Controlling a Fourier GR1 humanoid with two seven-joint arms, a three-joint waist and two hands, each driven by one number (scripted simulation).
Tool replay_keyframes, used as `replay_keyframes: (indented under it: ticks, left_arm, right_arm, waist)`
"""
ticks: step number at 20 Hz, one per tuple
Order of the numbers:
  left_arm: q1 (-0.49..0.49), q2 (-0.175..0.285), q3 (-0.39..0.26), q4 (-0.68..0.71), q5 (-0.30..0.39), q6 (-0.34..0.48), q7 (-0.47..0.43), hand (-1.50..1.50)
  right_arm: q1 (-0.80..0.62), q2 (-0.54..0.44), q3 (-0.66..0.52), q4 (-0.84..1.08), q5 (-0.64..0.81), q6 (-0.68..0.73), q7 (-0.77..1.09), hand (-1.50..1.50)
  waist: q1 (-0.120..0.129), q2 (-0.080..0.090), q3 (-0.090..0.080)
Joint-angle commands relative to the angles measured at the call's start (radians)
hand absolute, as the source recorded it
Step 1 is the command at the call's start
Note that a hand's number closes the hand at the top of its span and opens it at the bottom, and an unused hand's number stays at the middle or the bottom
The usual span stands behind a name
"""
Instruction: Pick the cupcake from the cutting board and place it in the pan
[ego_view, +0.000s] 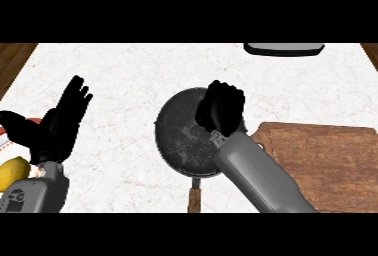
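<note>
**Head view: right hand over the pan, cupcake out of sight**

At the far left, low against the edge, lies a rounded yellow fruit (13, 172), partly cut off by the frame. Just beside it the robot's left hand (55, 132) is held up with its black fingers straight, spread and pointing up, touching nothing.

The fruit sits on a white marbled stone counter (125, 70).

At the centre lies a round, dark, speckled metal frying pan (181, 130). Its brown wooden handle (195, 197) points toward the view's lower edge, so the pan's long axis runs from far to near. The part of its inside that shows is bare dark metal.

The right hand (221, 107) hangs over the pan's right half, its grey forearm coming up from the lower right. Seen from behind as a compact black shape, it does not show whether it is closed round anything.

The cupcake shows nowhere, so its place and the way it points cannot be told.

To the right, just beside the pan, is a brown rectangular wooden cutting board (325, 160). At the top right edge a dark flat object with a grey face (284, 48) is cut off.
</note>
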Motion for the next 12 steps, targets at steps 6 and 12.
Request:
replay_keyframes:
  ticks: [6, 12]
  left_arm:
    - [-0.012, 0.021, 0.034, 0.0, 0.018, -0.021, 0.016, 0.0]
    - [-0.019, -0.002, 0.02, 0.009, 0.006, -0.004, 0.03, 0.0]
  right_arm:
    - [0.078, 0.006, -0.066, 0.162, -0.205, -0.227, -0.072, -1.5]
    - [0.161, -0.002, -0.084, -0.037, -0.185, -0.416, -0.16, -1.5]
  waist:
    - [-0.001, 0.001, 0.0]
    - [-0.034, -0.005, 0.001]
